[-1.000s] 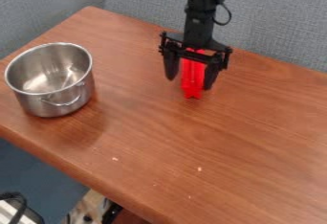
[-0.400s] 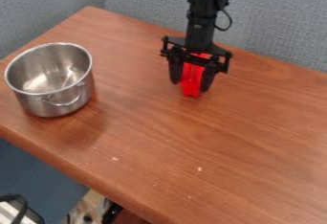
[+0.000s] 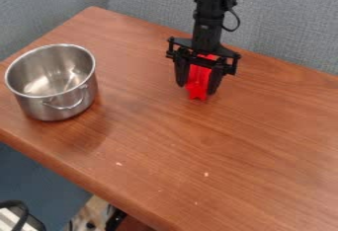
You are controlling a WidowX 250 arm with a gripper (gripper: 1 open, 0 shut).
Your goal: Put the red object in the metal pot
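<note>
Gripper clamped on the red block, pointing straight down.
We see the block standing on the table; the pot sits well apart at nine o'clock.

Robot arm was black throughout, w/ a narrow boxy column as its lower link. A thin black cable ran along the column's side and looped out a bit near the wrist. Below that sat a wider black crossbar, approx. rectangular, forming the claw base. Two slim black fingers came off the crossbar ends, straight and flat-sided. Finish looked matte, no lettering or markings readable at this res. Screws and joints too small to make out. Upper part of arm was cut off by the top of the view.
</note>
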